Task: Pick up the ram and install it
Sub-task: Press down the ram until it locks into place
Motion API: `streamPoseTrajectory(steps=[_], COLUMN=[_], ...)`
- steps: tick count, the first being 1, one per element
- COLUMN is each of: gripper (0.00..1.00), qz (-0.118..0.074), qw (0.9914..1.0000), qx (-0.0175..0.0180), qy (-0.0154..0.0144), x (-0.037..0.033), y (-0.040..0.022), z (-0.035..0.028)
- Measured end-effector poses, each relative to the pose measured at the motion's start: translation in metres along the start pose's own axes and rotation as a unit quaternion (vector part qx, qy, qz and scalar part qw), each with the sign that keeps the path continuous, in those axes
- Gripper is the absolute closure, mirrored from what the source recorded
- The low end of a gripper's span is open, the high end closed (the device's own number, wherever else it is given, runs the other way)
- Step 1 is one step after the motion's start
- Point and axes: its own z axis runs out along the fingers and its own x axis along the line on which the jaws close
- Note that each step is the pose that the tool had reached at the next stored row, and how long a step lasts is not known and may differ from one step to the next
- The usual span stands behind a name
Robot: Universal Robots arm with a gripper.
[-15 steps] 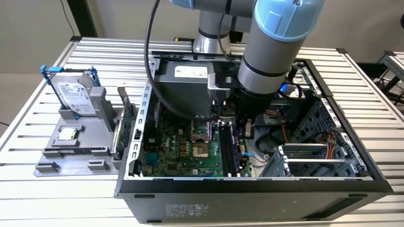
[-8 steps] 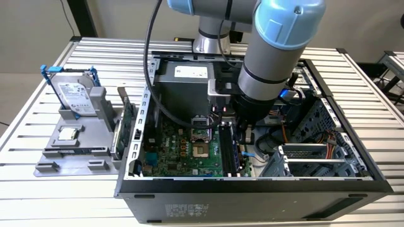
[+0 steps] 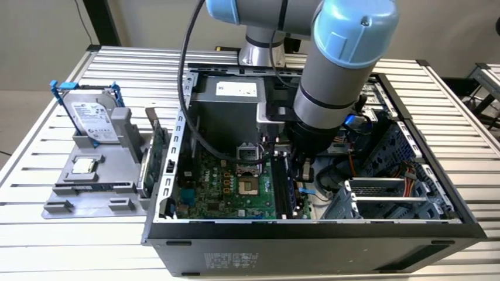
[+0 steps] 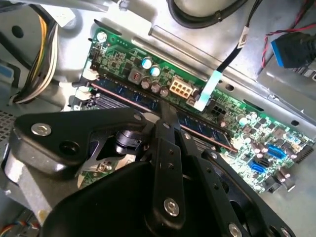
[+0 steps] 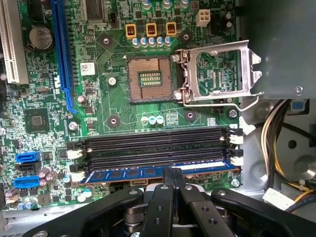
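My gripper (image 5: 173,174) is down inside the open computer case (image 3: 312,234), its two black fingers (image 5: 165,190) pinched together on the top edge of the ram (image 5: 148,173). In the first wrist view the ram is a long blue stick with black chips, lying along the slot nearest my gripper, parallel to the empty black memory slots (image 5: 153,145) beside it. Its ends sit between the white latches (image 5: 236,160) at either end of the slot; I cannot tell whether it is fully seated. In the second wrist view the ram (image 4: 128,96) runs across the green motherboard (image 4: 237,118) with my fingers meeting at its middle. Beyond the slots lies the open CPU socket (image 5: 150,79) with its metal retention frame (image 5: 217,74) swung up. In the exterior view my arm (image 3: 336,70) reaches down into the case, which stands on a slatted tabletop (image 3: 47,234). On the exterior view's left, a grey fixture (image 3: 93,181) holds a hard drive (image 3: 90,117) upright.
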Motion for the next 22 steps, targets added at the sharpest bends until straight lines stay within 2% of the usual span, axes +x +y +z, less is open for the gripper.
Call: streamPoseTrajectory(steps=[3, 4, 5, 6, 7, 20, 21, 22], gripper=[1.00, 1.00, 1.00, 1.00, 1.00, 1.00, 1.00, 1.00], qz=[0.000, 0.000, 0.000, 0.000, 0.000, 0.000, 0.000, 0.000], qw=[1.00000, 1.00000, 1.00000, 1.00000, 1.00000, 1.00000, 1.00000, 1.00000], qx=[-0.0001, -0.0001, 0.0002, 0.0004, 0.0001, 0.0000, 0.0000, 0.0000], qy=[0.0009, 0.0012, -0.0008, -0.0020, -0.0008, -0.0006, -0.0006, -0.0006], x=[0.0000, -0.0006, -0.0007, -0.0011, -0.0011, -0.0048, -0.0051, -0.0052], y=[-0.0001, -0.0002, -0.0001, -0.0001, -0.0001, -0.0001, -0.0001, -0.0001], z=[0.0028, 0.0004, -0.0021, -0.0058, -0.0112, -0.0704, -0.0745, -0.0758])
